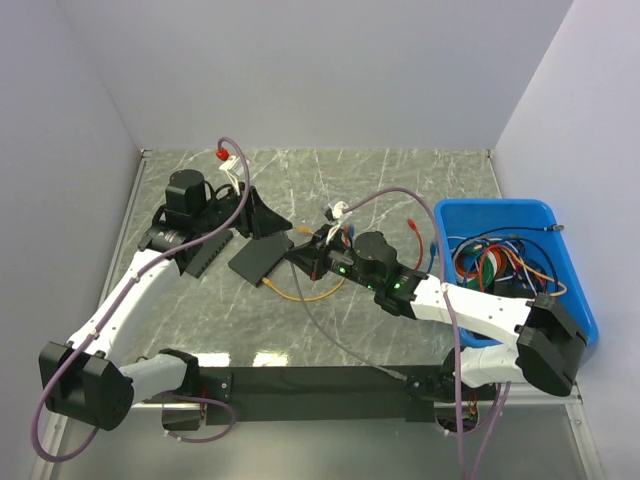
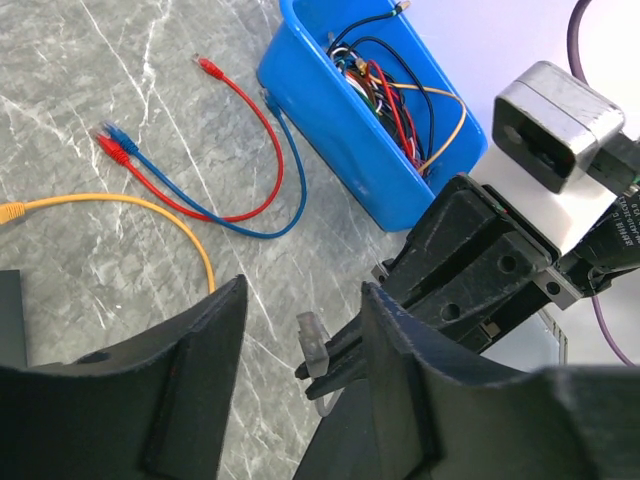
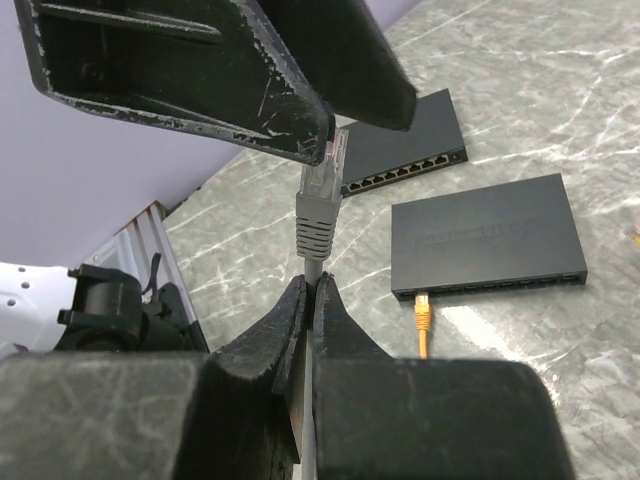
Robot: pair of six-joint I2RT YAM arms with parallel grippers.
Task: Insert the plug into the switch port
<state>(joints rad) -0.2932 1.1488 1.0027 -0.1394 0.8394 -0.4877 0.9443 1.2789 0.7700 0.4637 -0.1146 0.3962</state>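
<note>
Plug [image 3: 322, 170], grey-booted with a clear tip, stands straight out from our right jaws, which are clenched on its cord [image 3: 313, 270] just behind the boot. Our left jaws hang spread, grasping nothing, one finger [image 3: 200, 80] close over the tip. We judge the plug light and stiff, its latch tab fragile and the cord limp, so a hold at the boot steadies it best. Beyond the right jaws, on the counter [image 3: 560, 90], we count two switches: a nearer switch [image 3: 485, 240] carrying one orange plug [image 3: 422, 315], and a farther switch [image 3: 405, 145].
</note>
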